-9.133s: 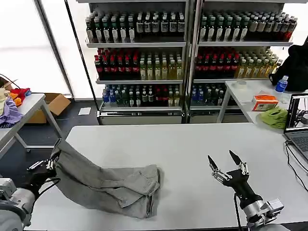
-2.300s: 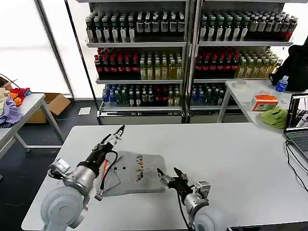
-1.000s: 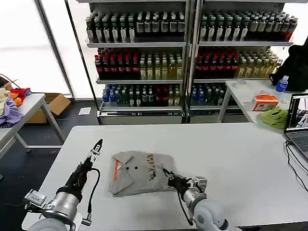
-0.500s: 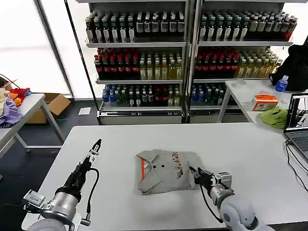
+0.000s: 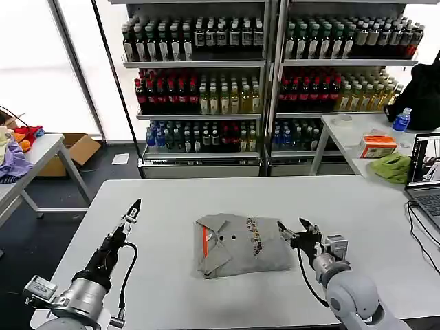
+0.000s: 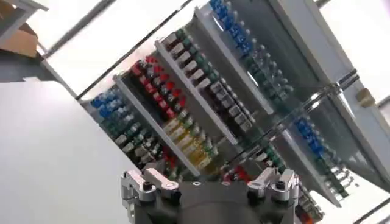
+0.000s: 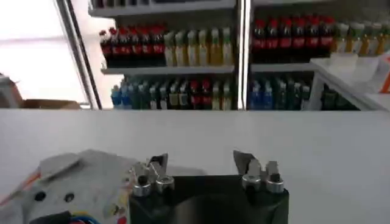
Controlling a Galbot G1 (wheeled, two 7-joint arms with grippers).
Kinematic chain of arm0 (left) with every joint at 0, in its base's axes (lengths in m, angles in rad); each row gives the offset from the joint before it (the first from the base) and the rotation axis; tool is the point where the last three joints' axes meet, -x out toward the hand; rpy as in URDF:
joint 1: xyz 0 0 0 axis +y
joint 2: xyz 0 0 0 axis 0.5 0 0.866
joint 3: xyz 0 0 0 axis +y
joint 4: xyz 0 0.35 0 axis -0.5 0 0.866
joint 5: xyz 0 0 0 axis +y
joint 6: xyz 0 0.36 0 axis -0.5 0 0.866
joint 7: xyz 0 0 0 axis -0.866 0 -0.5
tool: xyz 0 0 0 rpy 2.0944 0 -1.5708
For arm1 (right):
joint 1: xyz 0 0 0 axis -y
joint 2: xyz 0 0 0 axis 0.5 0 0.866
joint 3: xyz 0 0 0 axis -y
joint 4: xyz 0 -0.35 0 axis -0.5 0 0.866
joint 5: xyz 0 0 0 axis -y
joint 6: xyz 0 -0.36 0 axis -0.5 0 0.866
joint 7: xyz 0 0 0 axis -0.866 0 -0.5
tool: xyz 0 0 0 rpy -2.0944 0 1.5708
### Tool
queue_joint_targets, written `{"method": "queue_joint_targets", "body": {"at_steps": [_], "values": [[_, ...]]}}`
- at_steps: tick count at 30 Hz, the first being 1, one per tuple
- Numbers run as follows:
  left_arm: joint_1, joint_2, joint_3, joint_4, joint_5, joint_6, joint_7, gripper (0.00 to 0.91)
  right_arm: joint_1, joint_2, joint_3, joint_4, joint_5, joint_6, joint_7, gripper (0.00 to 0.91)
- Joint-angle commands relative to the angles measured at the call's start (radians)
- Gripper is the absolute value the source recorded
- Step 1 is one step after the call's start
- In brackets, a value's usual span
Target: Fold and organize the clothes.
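Note:
One of the clothes, a light grey shirt [image 5: 240,246], lies folded into a neat rectangle at the middle of the white table [image 5: 206,196]. Its orange-lined collar faces left and a small multicoloured print [image 5: 253,234] shows on top. My right gripper [image 5: 294,227] is open just off the shirt's right edge, holding nothing. In the right wrist view the right gripper [image 7: 201,159] has its fingers spread over bare table, with the shirt [image 7: 73,182] to one side. My left gripper [image 5: 132,210] is open and points up over the table's left part, well away from the shirt. In the left wrist view the left gripper [image 6: 207,179] faces the shelves.
Shelves of bottles [image 5: 206,82] stand behind the table. A side table at the right carries a laptop [image 5: 425,172], a lime-green cloth [image 5: 392,167], an orange box [image 5: 379,146] and a water bottle [image 5: 402,120]. Coloured garments [image 5: 12,155] lie on a table at the far left.
The shirt was folded and slid right to the table's middle. My right gripper has let go of its edge, opened and drawn back to the right. The left arm has risen slightly.

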Motion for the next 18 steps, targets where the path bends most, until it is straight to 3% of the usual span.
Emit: {"method": "queue_joint_targets", "body": {"at_steps": [1,4,5,7,9,13,18], "values": [[0.051,0.019,-0.042,0.002,0.35,-0.024,0.203,0.907,0.008,0.078,-0.059,0.038,-0.234,0.266,-0.068,0.907],[0.102,0.038,-0.079,0.024,0.601,-0.095,0.294,0.907,-0.079,0.055,0.011,0.077,-0.235,0.32,-0.1,0.907],[0.112,0.043,-0.095,0.04,0.662,-0.174,0.315,0.907,-0.127,0.048,0.057,0.094,-0.237,0.381,-0.117,0.907],[0.149,0.049,-0.115,0.054,0.785,-0.222,0.337,0.907,-0.197,0.05,0.118,0.109,-0.247,0.433,-0.138,0.907],[0.2,0.055,-0.14,0.096,0.881,-0.348,0.37,0.907,-0.293,0.065,0.214,0.123,-0.263,0.519,-0.164,0.907],[0.276,0.059,-0.159,0.172,0.96,-0.484,0.395,0.907,-0.431,0.084,0.308,0.12,-0.257,0.602,-0.206,0.907],[0.308,0.054,-0.147,0.227,0.938,-0.516,0.396,0.907,-0.496,0.107,0.34,0.087,-0.236,0.629,-0.245,0.907]]}}
